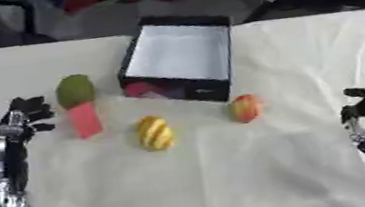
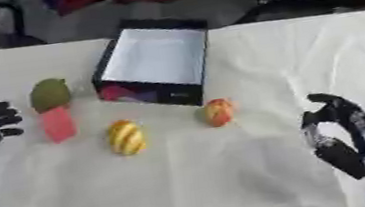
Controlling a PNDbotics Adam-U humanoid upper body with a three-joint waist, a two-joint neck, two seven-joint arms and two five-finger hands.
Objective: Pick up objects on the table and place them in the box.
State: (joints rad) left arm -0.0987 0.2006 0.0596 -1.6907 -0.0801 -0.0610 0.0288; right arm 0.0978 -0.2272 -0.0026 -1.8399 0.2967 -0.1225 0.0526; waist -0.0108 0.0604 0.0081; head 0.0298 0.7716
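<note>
Covering the whole work surface, a cream tablecloth [image 1: 231, 179] lies with light creases. At its far middle sits the landmark, an open black box [image 1: 182, 57] with a white inside and a pink patch on its near outer wall; nothing can be seen inside it.

The robot's left arm comes in from the lower left, well to the left of the box and nearer the camera. Its left hand [image 1: 27, 113] hovers with fingers spread and only slightly bent, holding nothing. The right arm enters from the lower right, well to the right of the box and nearer the camera; the right hand [image 2: 332, 108] has its fingers curved over but open, holding nothing.

Just left of the box lies a green rounded fruit [image 1: 75, 90], close to the left hand's fingertips yet apart from them. Touching the fruit's near side is a pink block [image 1: 85, 120], also just right of the left hand's fingers and not touched by them. In front of the box, toward its left corner, lies a yellow striped egg-shaped object [image 1: 154, 133]. In front of the box's right corner sits a small red-orange fruit [image 1: 246, 108], well apart from the right hand's fingers.
</note>
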